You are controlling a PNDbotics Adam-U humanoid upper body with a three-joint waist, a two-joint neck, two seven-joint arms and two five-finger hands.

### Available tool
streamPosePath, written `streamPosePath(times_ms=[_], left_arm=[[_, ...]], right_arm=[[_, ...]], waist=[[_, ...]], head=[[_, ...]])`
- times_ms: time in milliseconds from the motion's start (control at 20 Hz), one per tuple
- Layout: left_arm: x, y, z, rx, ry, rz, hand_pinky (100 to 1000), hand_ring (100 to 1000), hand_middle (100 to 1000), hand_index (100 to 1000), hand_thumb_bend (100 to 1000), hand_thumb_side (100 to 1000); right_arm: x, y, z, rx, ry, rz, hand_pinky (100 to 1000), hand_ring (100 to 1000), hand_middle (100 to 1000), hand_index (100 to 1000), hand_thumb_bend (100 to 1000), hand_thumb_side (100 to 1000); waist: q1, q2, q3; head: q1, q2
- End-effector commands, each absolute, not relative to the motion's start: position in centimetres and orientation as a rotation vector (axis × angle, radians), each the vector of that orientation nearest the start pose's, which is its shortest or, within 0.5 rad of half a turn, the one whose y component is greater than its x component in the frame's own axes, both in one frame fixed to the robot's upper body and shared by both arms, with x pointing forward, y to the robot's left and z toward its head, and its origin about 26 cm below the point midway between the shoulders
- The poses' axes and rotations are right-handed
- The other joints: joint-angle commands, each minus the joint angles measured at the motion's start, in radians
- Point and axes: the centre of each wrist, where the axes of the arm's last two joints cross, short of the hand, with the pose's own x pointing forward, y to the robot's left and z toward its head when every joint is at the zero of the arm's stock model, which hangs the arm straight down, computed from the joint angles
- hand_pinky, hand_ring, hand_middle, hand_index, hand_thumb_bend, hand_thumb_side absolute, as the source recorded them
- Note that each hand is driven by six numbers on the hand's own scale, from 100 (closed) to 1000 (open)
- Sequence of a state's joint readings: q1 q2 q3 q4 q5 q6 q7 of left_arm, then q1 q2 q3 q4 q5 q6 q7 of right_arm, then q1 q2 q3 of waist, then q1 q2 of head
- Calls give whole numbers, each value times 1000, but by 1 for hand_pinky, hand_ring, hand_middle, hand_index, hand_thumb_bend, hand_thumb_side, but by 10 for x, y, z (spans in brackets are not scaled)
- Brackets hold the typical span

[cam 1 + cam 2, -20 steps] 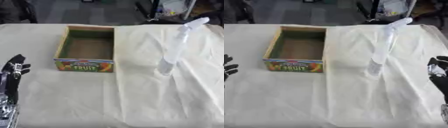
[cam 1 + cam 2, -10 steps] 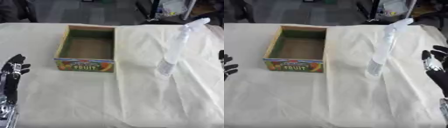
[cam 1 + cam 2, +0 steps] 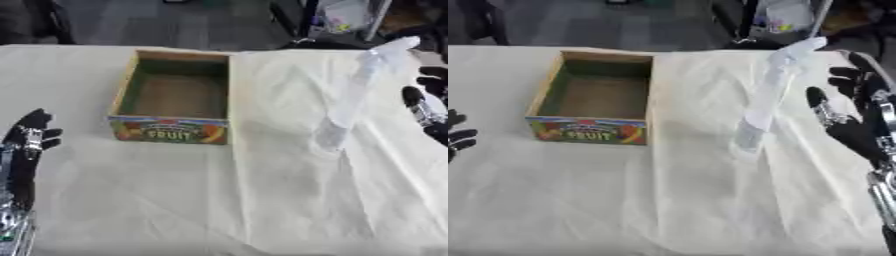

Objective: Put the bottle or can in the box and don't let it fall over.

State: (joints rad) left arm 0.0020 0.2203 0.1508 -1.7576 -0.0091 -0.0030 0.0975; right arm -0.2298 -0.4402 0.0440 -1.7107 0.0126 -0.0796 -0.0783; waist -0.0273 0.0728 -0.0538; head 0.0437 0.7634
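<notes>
My right hand released, fingers spread, just right of upright clear bottle, apart. My left hand open, idle. Box empty.

Open cardboard fruit box on cream cloth-covered table, tall clear plastic spray bottle upright to its right, black right hand open beside bottle, left hand open at lower left
</notes>
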Motion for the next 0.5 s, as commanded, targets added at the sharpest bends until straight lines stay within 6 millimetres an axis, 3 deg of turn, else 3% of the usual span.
streamPosePath(times_ms=[50, 500], left_arm=[[273, 326, 67, 373, -1802, -29, 761, 726, 792, 883, 384, 804], [273, 326, 68, 371, -1805, -33, 761, 726, 792, 884, 384, 805]], right_arm=[[329, -302, 130, -326, -2011, 431, 923, 843, 809, 1000, 414, 460], [330, -300, 126, -311, -1999, 414, 927, 847, 813, 1000, 433, 486]], waist=[[0, -11, 2], [-1, -9, 2]], head=[[-7, 7], [-11, 7]])
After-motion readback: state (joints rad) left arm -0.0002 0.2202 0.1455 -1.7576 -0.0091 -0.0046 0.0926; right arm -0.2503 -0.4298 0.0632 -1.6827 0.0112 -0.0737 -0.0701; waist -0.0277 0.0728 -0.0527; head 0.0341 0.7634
